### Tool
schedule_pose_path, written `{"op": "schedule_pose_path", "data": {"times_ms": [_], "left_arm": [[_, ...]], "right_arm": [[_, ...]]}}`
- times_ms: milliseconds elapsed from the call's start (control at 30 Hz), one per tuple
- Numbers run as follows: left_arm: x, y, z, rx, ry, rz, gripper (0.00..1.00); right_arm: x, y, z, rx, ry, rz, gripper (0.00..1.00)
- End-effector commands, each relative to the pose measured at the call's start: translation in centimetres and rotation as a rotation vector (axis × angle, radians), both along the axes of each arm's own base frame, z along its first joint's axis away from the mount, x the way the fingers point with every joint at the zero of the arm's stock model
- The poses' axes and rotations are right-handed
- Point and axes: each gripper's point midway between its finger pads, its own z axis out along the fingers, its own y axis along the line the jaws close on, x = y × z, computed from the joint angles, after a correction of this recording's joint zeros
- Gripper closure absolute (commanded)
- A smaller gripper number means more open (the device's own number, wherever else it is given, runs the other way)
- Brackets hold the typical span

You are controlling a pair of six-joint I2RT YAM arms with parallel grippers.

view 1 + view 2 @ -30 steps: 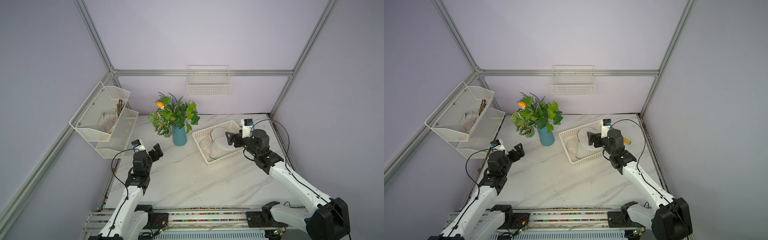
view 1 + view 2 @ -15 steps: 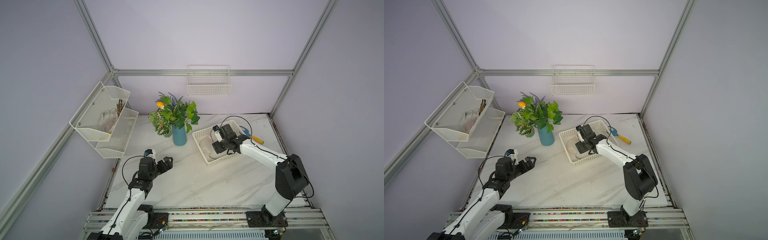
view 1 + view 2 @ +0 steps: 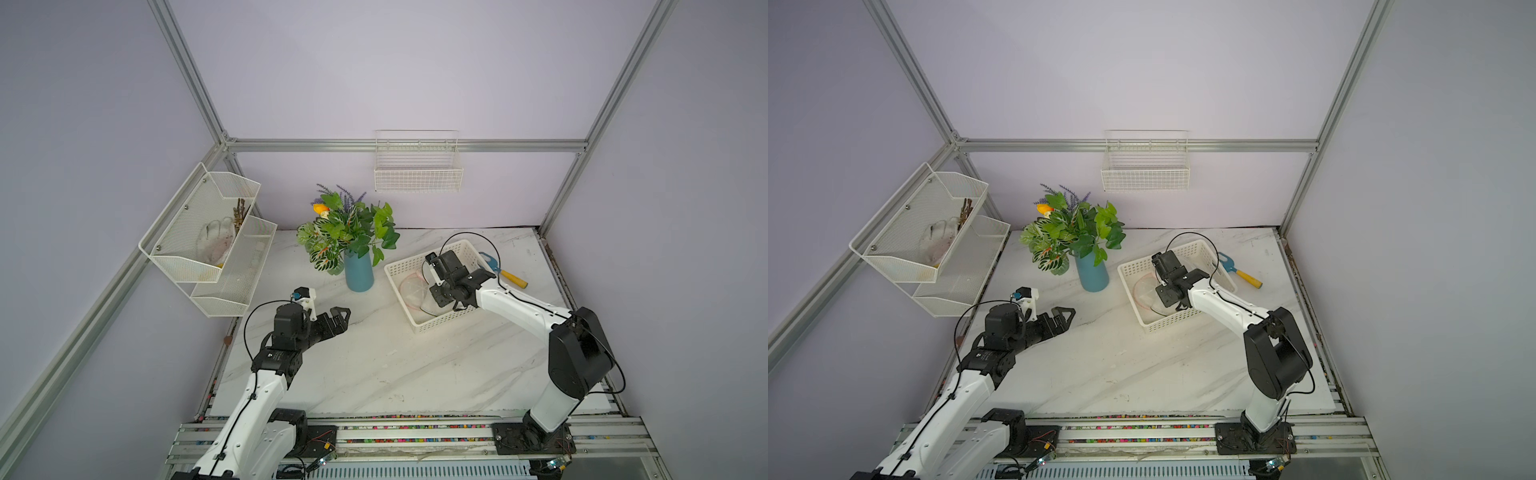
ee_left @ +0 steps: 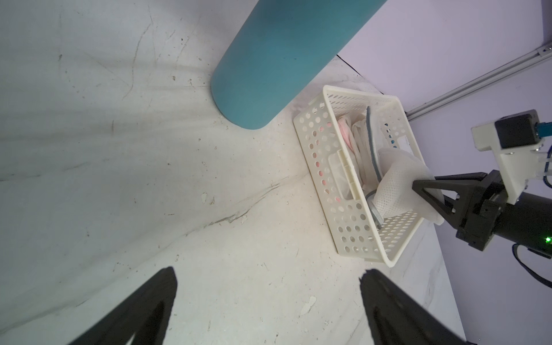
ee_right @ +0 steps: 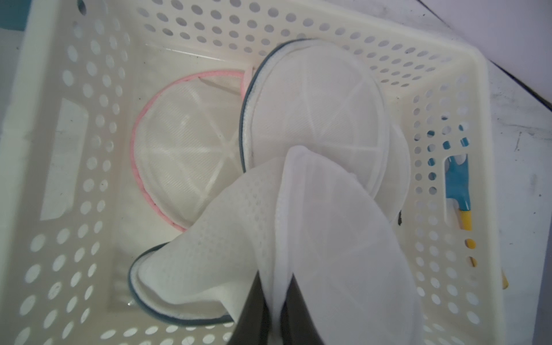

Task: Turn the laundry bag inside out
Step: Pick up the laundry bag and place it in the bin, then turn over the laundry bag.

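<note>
Right tool [image 5: 274, 288] tight on laundry bag [image 5: 328, 224]

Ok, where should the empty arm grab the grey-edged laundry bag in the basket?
Probably the grey rim of the laundry bag, coming down from above: the basket walls block the sides, and the rim lies bare by one wall. The right jaws are shut on the loose mesh, so the open left jaws get the rim.

Lilac walls [image 3: 415, 62] enclose a white marble table [image 3: 374, 374]; a wire basket [image 3: 417, 174] hangs upper centre, mesh shelves [image 3: 187, 232] at left.
</note>
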Motion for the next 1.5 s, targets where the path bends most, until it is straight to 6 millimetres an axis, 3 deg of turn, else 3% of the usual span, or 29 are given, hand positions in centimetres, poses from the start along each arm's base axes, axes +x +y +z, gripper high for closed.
{"op": "schedule_pose_path", "data": {"times_ms": [0,100,433,700,800,1000,1167,1467], "left_arm": [[-0.2,-0.9,2.5,0.050,-0.079,-0.093,0.00],[-0.4,-1.1,4.5,0.092,-0.165,-0.124,0.00],[-2.4,-3.5,12.1,0.301,-0.552,-0.398,0.00],[-3.8,-6.5,18.5,0.420,-0.829,-0.547,0.00],[-4.4,-7.6,21.1,0.440,-0.909,-0.572,0.00],[-6.0,-9.4,24.0,0.427,-0.999,-0.629,0.00],[-7.1,-10.9,22.9,0.361,-0.978,-0.707,0.00],[-7.6,-11.7,19.3,0.368,-0.903,-0.732,0.00]], "right_arm": [[0.1,-0.2,5.7,0.071,-0.126,-0.032,0.95],[-0.5,-1.1,9.9,0.126,-0.217,-0.061,1.00],[-4.1,-2.3,21.8,0.305,-0.449,0.001,1.00],[-8.0,-1.2,29.8,0.495,-0.519,0.141,1.00],[-10.0,-0.3,31.5,0.555,-0.493,0.231,1.00],[-12.9,2.4,31.9,0.693,-0.336,0.364,1.00],[-14.2,4.9,30.2,0.794,-0.174,0.432,1.00],[-16.6,8.2,24.1,0.764,0.086,0.480,1.00]]}}
